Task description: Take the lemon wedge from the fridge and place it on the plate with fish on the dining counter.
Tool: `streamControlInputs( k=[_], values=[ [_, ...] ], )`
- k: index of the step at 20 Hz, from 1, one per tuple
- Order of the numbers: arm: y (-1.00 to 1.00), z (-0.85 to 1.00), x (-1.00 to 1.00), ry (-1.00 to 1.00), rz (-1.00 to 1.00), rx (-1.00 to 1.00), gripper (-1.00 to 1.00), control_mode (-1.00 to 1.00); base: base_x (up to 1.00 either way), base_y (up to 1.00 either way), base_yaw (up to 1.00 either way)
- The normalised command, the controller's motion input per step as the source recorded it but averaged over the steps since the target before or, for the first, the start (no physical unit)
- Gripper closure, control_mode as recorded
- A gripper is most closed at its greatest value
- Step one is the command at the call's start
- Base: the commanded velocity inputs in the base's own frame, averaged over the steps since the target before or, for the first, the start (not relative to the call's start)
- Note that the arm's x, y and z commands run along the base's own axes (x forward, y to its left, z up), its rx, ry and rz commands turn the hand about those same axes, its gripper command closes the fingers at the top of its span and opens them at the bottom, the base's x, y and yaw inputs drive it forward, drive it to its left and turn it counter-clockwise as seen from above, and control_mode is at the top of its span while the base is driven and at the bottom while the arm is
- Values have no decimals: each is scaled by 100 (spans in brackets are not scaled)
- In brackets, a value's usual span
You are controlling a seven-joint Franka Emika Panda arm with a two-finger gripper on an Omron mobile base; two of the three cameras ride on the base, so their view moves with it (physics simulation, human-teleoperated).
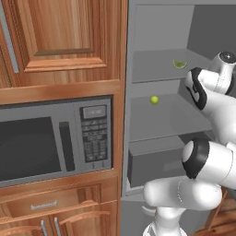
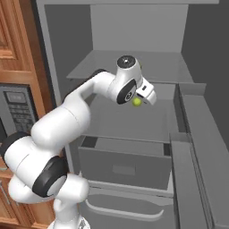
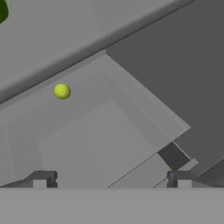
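Observation:
The fridge (image 1: 161,27) stands open. The lemon wedge (image 1: 179,63), a small yellow-green crescent, lies on its upper shelf toward the right. A dark green edge in the top left corner of the hand view (image 3: 2,9) may be the same wedge. A small round yellow-green ball (image 1: 154,99) (image 2: 137,102) (image 3: 62,91) rests on the middle shelf. My gripper (image 3: 111,180) (image 2: 150,96) is in front of the open fridge, not yet in among its shelves. It is open, with nothing between its fingertips (image 3: 41,179). The plate with fish and the dining counter are out of view.
A steel microwave (image 1: 46,143) sits in wood cabinets left of the fridge. A grey drawer (image 2: 125,167) is below the middle shelf. The open fridge door with its bins (image 2: 201,147) runs along the right side. My arm's elbow (image 1: 207,159) hangs in front of the drawer.

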Motion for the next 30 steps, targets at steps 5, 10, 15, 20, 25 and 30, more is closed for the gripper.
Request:
streamControlInputs(
  k=[5, 10, 15, 20, 25, 30],
  values=[
    [0, 0, 0, 0, 0, 0, -100, 100, -17, -33, 5],
    [0, 0, 0, 0, 0, 0, -100, 100, 13, -3, 0],
    [-2, 15, 0, 0, 0, 0, -100, -100, 10, -4, 0],
    [-5, 66, 0, 0, 20, 0, -100, -100, 0, 0, 0],
    [10, 60, 15, 4, 35, -2, -100, -100, 0, 0, 0],
    [2, 52, 33, 1, 20, -13, -100, -100, 0, 0, 0]
  ],
)
